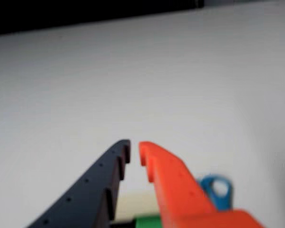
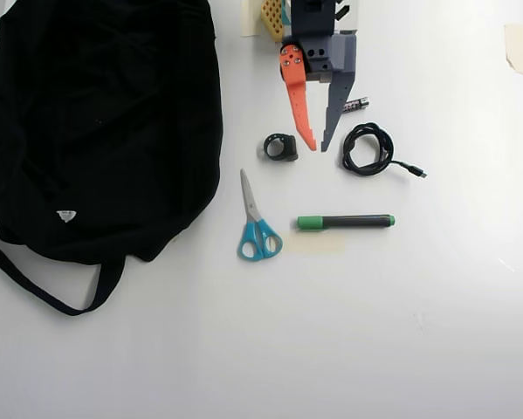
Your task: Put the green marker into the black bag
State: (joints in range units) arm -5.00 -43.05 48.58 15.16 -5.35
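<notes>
In the overhead view the green marker (image 2: pixel 345 222) lies flat on the white table, its green cap to the left and its black barrel to the right. The black bag (image 2: pixel 104 122) fills the left side, with a white triangular logo and a strap trailing toward the bottom. My gripper (image 2: pixel 319 147) points down the picture, just above the marker and apart from it. Its orange and grey fingers nearly meet at the tips and hold nothing. In the wrist view my gripper (image 1: pixel 134 151) shows a thin gap at the tips. A bit of the marker's green cap (image 1: pixel 147 222) shows at the bottom edge.
Blue-handled scissors (image 2: pixel 257 223) lie left of the marker and also show in the wrist view (image 1: pixel 218 190). A small black ring-shaped object (image 2: pixel 281 147) is left of the fingertips. A coiled black cable (image 2: pixel 366 148) is to their right. A small battery (image 2: pixel 355 105) lies by the grey finger.
</notes>
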